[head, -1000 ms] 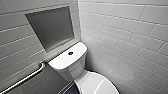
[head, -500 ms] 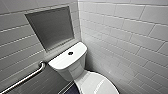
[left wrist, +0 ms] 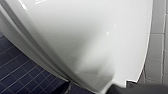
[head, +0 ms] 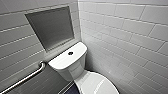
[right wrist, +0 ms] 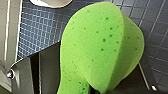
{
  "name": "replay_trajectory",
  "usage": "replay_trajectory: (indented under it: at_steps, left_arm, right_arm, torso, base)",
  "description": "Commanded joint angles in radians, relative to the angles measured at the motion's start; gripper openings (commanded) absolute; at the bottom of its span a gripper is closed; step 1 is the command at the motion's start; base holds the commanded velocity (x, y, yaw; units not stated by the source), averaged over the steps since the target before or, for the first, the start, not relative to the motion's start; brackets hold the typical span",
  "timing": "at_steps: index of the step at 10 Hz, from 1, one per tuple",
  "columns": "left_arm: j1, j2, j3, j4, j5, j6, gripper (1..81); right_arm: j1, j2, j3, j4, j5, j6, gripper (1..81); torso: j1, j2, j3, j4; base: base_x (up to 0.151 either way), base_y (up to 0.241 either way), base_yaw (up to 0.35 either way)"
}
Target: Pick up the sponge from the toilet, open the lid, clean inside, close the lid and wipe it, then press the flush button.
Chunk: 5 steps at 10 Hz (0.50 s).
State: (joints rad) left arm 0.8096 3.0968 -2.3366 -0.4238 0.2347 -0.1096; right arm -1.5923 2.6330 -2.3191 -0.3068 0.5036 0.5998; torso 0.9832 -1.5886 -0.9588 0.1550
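Nothing shifts in the head view against half a second ago. The glossy white ceramic toilet (head: 72,67) sits in the same corner of the grey tiled walls, with the small dark round flush button (head: 70,53) in the middle of its tank top. The glossy white oval lid (head: 96,83) is down over the bowl. The steel grab bar (head: 25,79) runs along the wall beside the tank, and the recessed grey niche (head: 51,27) is above it.

Over at the right wrist, the bright green soft sponge (right wrist: 100,45) is off the toilet, folded on itself above the dark blue floor tiles (right wrist: 40,30). The right gripper (right wrist: 93,91) has its fingers pinching the sponge's lower end.

At the left wrist, the toilet's white curve looms close, with blue tiles beside it. The left gripper (left wrist: 140,89) is a dark sliver, and I cannot tell whether its fingers are spread or pressed together
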Motion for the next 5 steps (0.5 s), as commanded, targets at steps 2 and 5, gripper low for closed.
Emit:
replay_trajectory:
  at_steps: [2,5]
  left_arm:
    - [-0.105,0.054,-0.011,-0.019,0.066,-0.001,81.1]
    - [-0.131,0.034,-0.001,-0.055,0.058,-0.001,81.1]
  right_arm:
    - [0.002,-0.012,-0.009,-0.011,-0.042,0.003,1.0]
    - [0.008,-0.005,-0.017,-0.011,-0.042,0.003,1.0]
  torso:
    - [0.0,0.0,0.0,0.0]
    - [0.0,0.0,0.0,0.0]
  base:
    - [0.0,0.0,0.0]
    - [0.0,0.0,0.0]
